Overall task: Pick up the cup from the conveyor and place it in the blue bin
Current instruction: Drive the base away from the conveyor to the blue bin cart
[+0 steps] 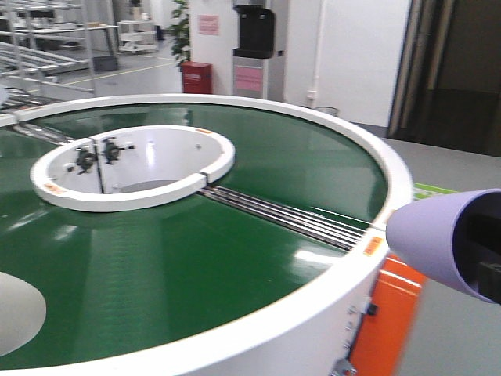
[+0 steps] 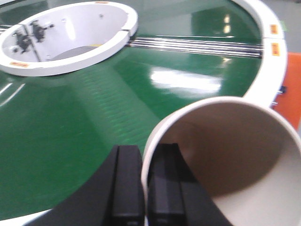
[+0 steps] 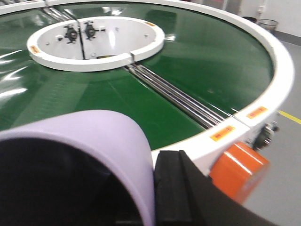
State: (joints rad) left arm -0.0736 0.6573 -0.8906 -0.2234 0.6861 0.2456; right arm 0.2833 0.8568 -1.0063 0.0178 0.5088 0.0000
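The conveyor (image 1: 235, 258) is a dark green ring belt with a white outer rim and a white central well (image 1: 133, 164). My left gripper (image 2: 145, 188) is shut on the wall of a white cup (image 2: 235, 155), with one finger (image 2: 128, 183) outside the rim and one inside. It holds the cup tilted over the belt near the rim. My right gripper (image 3: 150, 193) is shut on the wall of a lilac cup (image 3: 94, 132), which shows in the front view (image 1: 438, 235) just outside the conveyor's rim. Its outer finger (image 3: 171, 188) shows; the inner one is hidden in the dark cup. The blue bin is out of view.
Steel roller strips (image 1: 290, 215) run from the well to the rim. An orange part (image 1: 391, 313) sits on the conveyor's outer side, below the lilac cup. A water dispenser (image 1: 254, 47), a red box (image 1: 196, 77) and metal racks (image 1: 47, 39) stand behind. Grey floor (image 1: 454, 157) lies to the right.
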